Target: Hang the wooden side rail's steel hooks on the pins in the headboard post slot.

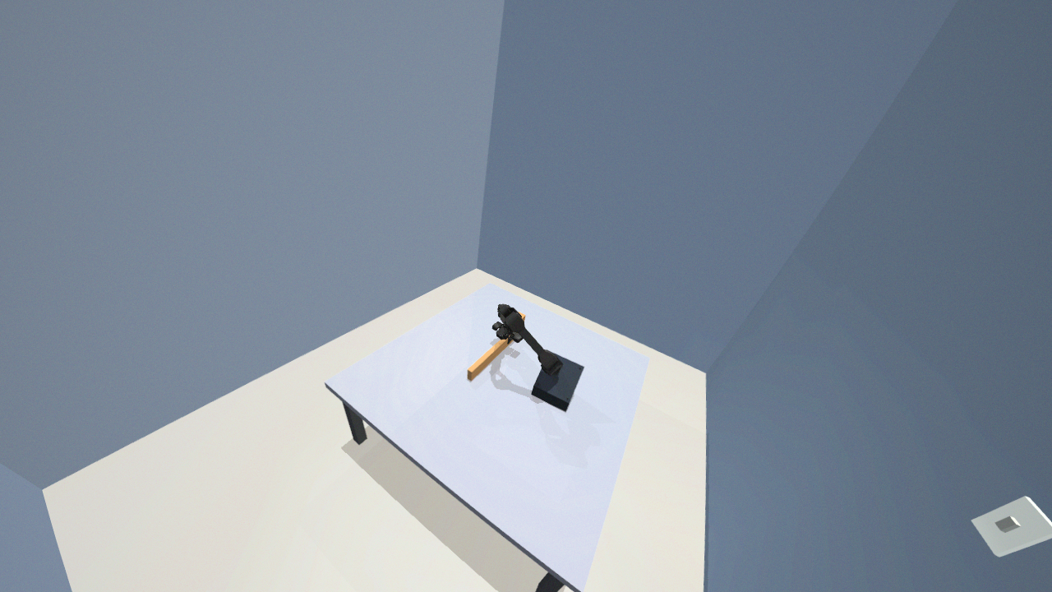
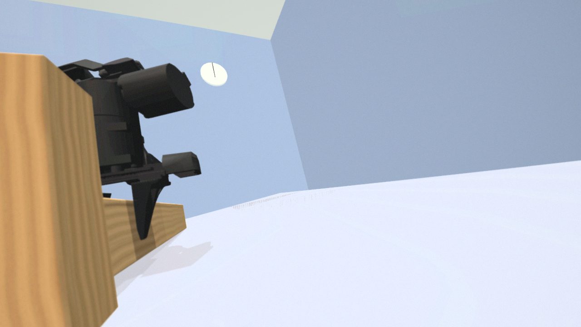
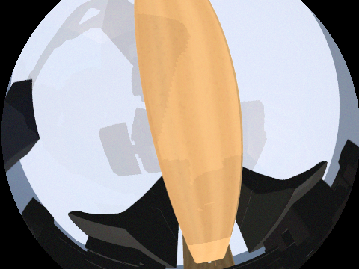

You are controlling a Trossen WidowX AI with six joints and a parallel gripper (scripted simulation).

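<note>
The wooden side rail (image 1: pixel 488 359) (image 2: pixel 170 219) (image 3: pixel 191 93) runs long and straight low over the table, its far end at or close to the table top. My gripper (image 1: pixel 509 339) (image 2: pixel 140 231) (image 3: pixel 207 220) points down and is shut on the rail, one dark finger on each side. The headboard post (image 2: pixel 28 162) stands large at the left of the exterior view and hides the rail's near end. The steel hooks, the slot and the pins do not show, so I cannot tell whether they touch.
The table (image 1: pixel 441 412) (image 2: pixel 365 264) carries the dark arm base (image 1: pixel 560 379), to the right of the rail. The arm reaches from it over the rail. A round white clock (image 2: pixel 214 74) hangs on the wall, and a white switch plate (image 1: pixel 989 541) is at the lower right.
</note>
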